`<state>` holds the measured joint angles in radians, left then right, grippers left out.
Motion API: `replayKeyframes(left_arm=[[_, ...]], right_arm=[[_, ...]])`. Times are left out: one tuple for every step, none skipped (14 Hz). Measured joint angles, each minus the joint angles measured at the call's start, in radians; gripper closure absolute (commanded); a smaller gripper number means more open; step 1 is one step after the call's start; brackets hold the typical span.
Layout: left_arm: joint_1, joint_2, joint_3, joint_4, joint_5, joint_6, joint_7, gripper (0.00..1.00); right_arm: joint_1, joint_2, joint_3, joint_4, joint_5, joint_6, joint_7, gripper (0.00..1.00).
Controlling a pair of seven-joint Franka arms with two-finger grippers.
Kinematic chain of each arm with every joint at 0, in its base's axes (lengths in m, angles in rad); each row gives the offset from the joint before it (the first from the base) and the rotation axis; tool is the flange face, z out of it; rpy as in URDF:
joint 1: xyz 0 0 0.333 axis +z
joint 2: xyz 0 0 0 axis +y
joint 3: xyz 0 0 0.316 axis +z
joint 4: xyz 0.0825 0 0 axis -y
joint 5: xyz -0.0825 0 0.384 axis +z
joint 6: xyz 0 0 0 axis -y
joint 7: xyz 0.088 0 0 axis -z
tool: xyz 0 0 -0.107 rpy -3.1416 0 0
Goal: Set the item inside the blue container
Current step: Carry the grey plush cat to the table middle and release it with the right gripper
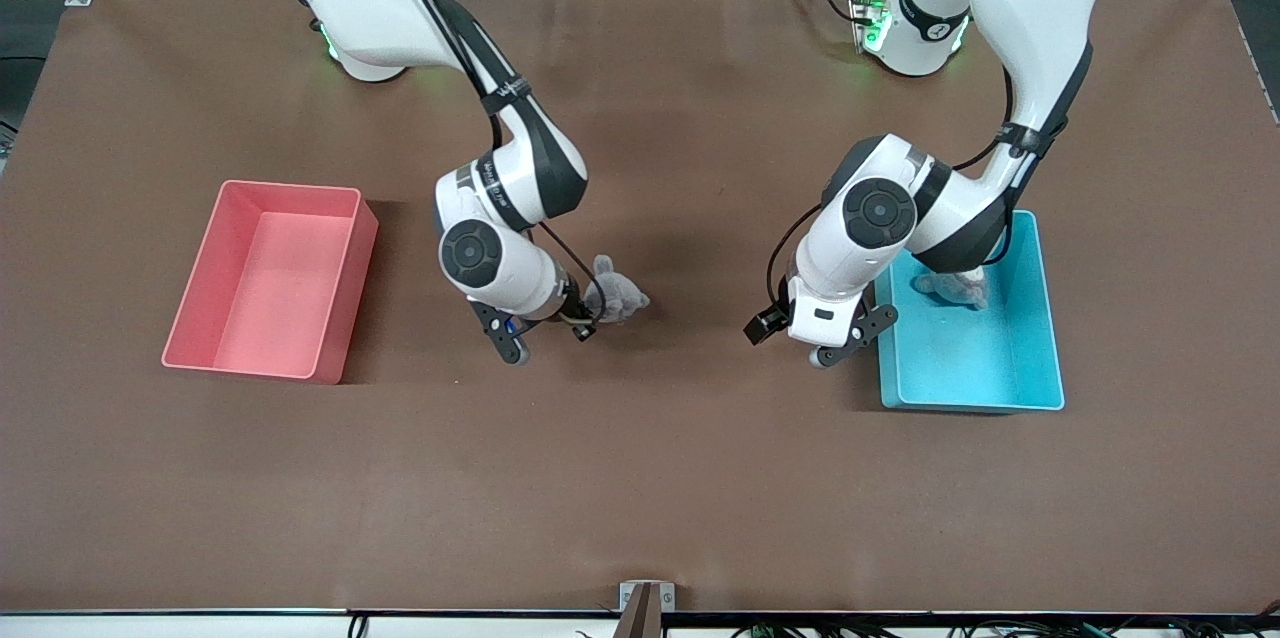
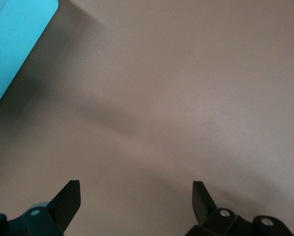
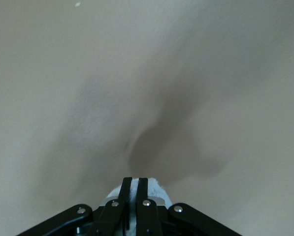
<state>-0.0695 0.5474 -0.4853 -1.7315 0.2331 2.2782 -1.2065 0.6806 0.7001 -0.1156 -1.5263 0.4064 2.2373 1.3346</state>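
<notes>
- My right gripper [image 1: 585,313] is up over the bare brown table [image 1: 640,478], between the pink bin [image 1: 215,338] and the blue container [image 1: 1040,338]; its fingers [image 3: 142,196] are pressed nearly together on a small grey plush toy [image 1: 618,295], which pokes out beside them.
- My left gripper [image 1: 850,336] hangs just beside the blue container's wall, over the table, its fingers [image 2: 68,199] spread wide with nothing between them.
- The blue container sits toward my left arm's end of the table, well apart from the pink bin.
- A second grey plush toy [image 1: 958,287] lies inside the blue container, partly hidden under my left arm.
</notes>
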Motion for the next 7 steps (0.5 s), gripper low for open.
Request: replayKeyframes(left_arm=[[0.000, 0.005, 0.001, 0.002, 0.001, 0.000, -0.002, 0.00], [0.001, 0.008, 0.002, 0.004, 0.001, 0.000, -0.002, 0.00], [0.001, 0.009, 0.003, 0.004, 0.001, 0.000, -0.002, 0.00], [0.002, 0.009, 0.004, 0.004, 0.001, 0.000, -0.007, 0.00], [0.002, 0.009, 0.004, 0.004, 0.001, 0.000, -0.018, 0.00], [0.002, 0.009, 0.005, 0.004, 0.001, 0.000, -0.033, 0.00], [0.002, 0.010, 0.005, 0.004, 0.001, 0.000, -0.046, 0.00]], right_arm=[[0.009, 0.008, 0.000, 0.001, 0.000, 0.016, 0.015, 0.95], [0.018, 0.017, 0.000, 0.001, 0.000, 0.036, 0.028, 0.87], [0.025, 0.027, 0.000, 0.001, 0.000, 0.056, 0.033, 0.78], [0.029, 0.037, 0.000, 0.001, 0.000, 0.073, 0.036, 0.64], [0.031, 0.047, 0.000, 0.001, 0.000, 0.084, 0.036, 0.34], [0.031, 0.054, 0.000, 0.001, 0.000, 0.089, 0.036, 0.00], [0.031, 0.058, -0.002, 0.001, 0.000, 0.091, 0.036, 0.00]])
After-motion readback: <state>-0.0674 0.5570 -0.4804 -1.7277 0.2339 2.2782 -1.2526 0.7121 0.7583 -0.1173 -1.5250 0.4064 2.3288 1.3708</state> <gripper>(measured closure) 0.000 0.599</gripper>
